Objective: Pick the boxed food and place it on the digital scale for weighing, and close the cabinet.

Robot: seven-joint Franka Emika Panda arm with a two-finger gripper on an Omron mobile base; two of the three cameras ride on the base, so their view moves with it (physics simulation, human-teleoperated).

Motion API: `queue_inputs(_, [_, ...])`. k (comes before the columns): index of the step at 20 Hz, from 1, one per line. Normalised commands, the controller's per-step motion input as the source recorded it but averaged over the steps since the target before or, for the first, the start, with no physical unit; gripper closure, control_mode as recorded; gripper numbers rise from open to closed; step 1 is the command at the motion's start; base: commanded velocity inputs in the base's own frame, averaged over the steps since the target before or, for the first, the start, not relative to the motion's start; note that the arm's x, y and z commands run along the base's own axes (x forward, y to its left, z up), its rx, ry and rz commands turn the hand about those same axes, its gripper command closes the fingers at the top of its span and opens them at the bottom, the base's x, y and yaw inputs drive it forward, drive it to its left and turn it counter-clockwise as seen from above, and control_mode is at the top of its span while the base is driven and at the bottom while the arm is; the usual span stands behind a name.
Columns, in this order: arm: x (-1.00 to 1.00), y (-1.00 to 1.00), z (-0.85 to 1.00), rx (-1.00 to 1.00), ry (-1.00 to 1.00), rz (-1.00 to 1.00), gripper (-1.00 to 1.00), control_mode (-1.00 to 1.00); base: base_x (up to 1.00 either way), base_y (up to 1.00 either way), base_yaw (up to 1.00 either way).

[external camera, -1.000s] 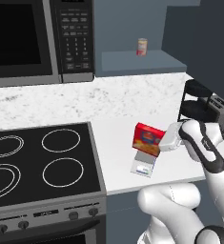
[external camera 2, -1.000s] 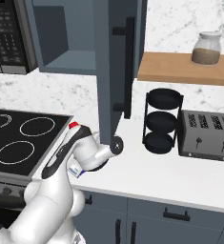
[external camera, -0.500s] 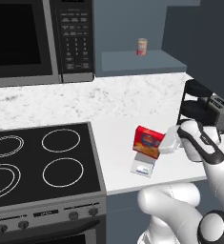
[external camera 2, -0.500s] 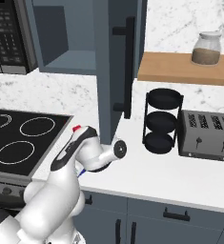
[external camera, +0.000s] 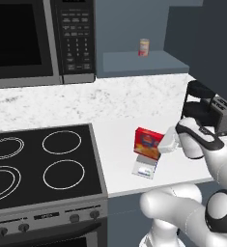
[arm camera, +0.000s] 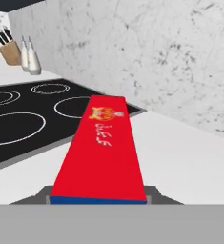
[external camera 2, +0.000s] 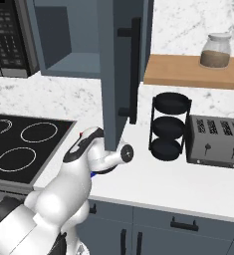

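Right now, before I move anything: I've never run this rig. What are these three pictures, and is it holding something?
It's a white robot arm on a driving base. Two cameras ride behind it, left and right; the third looks along the hand. The gripper is at the red boxed food, which stands on the digital scale on the white counter beside the stove. Whether the fingers grip it, I can't tell. The cabinet door stands open, with a small can on its shelf.
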Motion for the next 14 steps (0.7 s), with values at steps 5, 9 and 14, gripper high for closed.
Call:
queue_inputs(5, [0.02, 0.00, -0.17, 0.00, 0.00, 0.01, 1.00, -1.00, 0.00, 0.00, 0.00])
queue_inputs(9, [-0.17, 0.03, -0.05, 0.00, 0.00, 0.03, -1.00, -1.00, 0.00, 0.00, 0.00])
queue_inputs(14, [-0.06, 0.03, 0.00, 0.00, 0.00, 0.01, -1.00, -1.00, 0.00, 0.00, 0.00])
